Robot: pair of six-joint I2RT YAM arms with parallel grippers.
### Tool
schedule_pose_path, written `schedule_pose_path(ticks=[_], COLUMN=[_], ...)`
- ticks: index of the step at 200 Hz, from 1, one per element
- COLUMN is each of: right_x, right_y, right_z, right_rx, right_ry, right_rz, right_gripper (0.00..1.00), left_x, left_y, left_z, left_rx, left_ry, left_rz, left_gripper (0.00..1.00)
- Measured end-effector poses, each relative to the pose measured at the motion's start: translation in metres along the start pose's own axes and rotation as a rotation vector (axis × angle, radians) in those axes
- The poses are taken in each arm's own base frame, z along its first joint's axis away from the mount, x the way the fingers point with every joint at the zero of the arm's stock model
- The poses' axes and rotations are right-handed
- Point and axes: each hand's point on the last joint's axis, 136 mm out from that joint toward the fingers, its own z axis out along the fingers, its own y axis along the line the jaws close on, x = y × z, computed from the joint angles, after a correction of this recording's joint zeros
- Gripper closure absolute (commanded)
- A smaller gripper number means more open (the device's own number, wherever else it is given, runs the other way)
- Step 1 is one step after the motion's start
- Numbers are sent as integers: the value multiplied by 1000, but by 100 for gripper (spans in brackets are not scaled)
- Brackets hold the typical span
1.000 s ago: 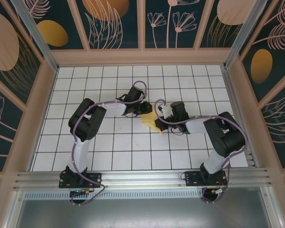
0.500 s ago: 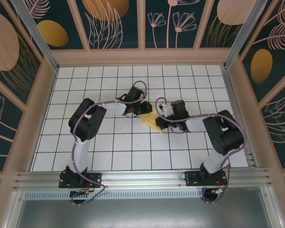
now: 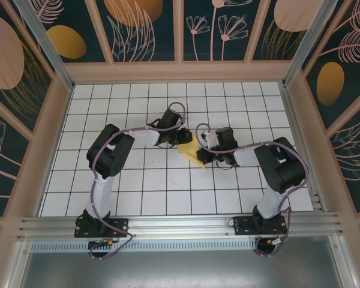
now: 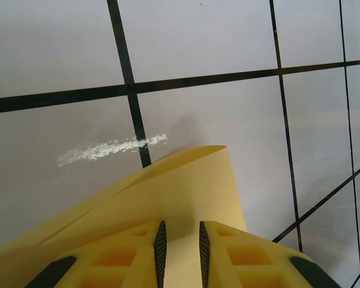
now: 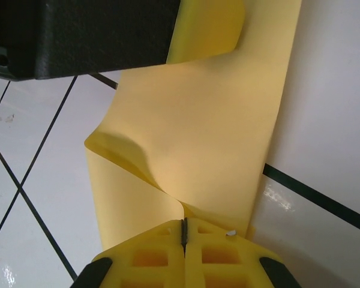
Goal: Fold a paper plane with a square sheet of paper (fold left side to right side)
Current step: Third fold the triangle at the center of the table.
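The square sheet of paper point(image 3: 191, 151) is yellow-orange and lies partly lifted and curled at the middle of the white grid table. My right gripper point(image 3: 203, 150) reaches it from the right. In the right wrist view that gripper point(image 5: 183, 222) is shut on a raised edge of the paper point(image 5: 204, 120), which bends up from the table into the jaws. My left gripper point(image 3: 181, 139) comes from the left. Its fingers point(image 4: 180, 223) stand a narrow gap apart over a curled flap of the sheet point(image 4: 186, 192), with paper showing behind the gap. The paper plane is not yet folded.
The black body of the left gripper point(image 5: 78, 36) hangs right over the far end of the sheet, close to the right gripper. Wooden walls point(image 3: 180, 72) enclose the tiled table point(image 3: 138, 192). A white scuff point(image 4: 111, 149) marks a tile.
The right arm's elbow has shifted slightly left toward the centre. Both grippers and the paper stay almost where they were.
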Motion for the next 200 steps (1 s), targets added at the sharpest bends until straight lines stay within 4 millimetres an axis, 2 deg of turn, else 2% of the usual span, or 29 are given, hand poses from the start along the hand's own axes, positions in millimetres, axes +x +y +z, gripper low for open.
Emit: schedule_pose_path(ticks=[68, 134, 169, 200], right_x=[0, -3, -3, -3], right_y=[0, 0, 0, 0], right_z=[0, 4, 5, 6], right_rx=[0, 13, 20, 20], right_ry=[2, 30, 37, 37], right_rz=[23, 27, 23, 23], right_gripper=[100, 100, 100, 100], left_x=[-1, -1, -6, -26], left_y=[1, -2, 8, 2], left_z=[0, -5, -24, -63], left_rx=[-5, -28, -93, -98], left_ry=[-4, -14, -14, -96], left_rz=[2, 41, 41, 47], left_gripper=[73, 60, 56, 57])
